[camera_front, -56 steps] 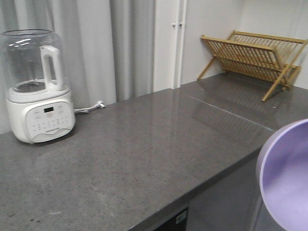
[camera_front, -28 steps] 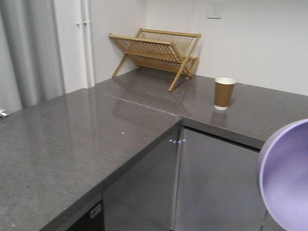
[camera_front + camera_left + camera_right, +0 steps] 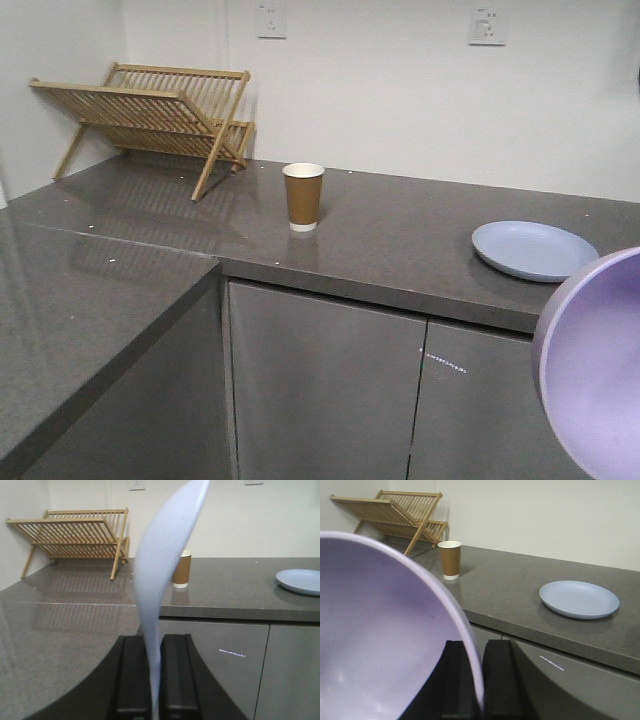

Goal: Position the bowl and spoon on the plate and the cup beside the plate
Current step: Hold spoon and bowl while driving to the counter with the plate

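The bowl (image 3: 380,630): where is it, and how does it look?

— It is a smooth, matte lavender-purple bowl, held off the counter. In the right wrist view it fills the left half of the picture, its hollow inside facing the camera. The right gripper (image 3: 474,647) is clenched on its thin rim, one black finger on each side. The front view shows only its curved edge at the lower right corner.

And the other things?

— The left gripper (image 3: 152,640) is clamped on the handle of the spoon (image 3: 160,570). The spoon is pale blue and stands upright, seen edge-on, scoop uppermost. The plate (image 3: 533,250), round, pale blue and shallow-rimmed, lies flat on the dark grey countertop (image 3: 400,250), near its front edge. The cup (image 3: 303,197), brown paper with a white rim, stands upright well apart to the plate's left. A wooden dish rack (image 3: 150,110) sits in the far left corner beyond the cup.
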Controlling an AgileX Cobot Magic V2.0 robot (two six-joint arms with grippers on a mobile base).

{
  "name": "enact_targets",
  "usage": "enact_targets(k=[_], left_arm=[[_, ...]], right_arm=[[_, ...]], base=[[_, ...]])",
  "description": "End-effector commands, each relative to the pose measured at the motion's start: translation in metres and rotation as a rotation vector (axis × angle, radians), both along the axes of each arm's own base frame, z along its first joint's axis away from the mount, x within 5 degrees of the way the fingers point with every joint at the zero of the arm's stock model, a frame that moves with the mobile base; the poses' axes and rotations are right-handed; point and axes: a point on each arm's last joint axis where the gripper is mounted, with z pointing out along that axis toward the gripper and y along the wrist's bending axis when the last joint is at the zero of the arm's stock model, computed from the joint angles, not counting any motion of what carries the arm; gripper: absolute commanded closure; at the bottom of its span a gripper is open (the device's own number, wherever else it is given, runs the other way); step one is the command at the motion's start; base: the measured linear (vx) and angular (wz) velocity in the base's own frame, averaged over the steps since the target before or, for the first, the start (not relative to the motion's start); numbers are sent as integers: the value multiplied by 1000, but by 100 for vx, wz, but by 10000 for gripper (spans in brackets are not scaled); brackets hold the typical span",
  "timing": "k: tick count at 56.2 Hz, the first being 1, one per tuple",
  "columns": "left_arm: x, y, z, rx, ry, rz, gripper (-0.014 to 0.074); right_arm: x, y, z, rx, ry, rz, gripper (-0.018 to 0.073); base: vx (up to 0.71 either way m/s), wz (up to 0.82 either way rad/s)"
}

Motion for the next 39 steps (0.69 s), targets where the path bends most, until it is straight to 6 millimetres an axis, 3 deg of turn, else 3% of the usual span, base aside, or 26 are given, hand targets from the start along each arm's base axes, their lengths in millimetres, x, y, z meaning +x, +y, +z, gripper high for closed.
enact_targets(k=[1, 39], left_arm=[[-1, 2, 15, -36, -97, 16, 594], [-1, 2, 15, -36, -96, 16, 594]], right_arm=[[-1, -4, 15, 20, -96, -46, 568], [-1, -4, 15, 20, -95, -45, 568]], base=[[17, -39], [28, -18]])
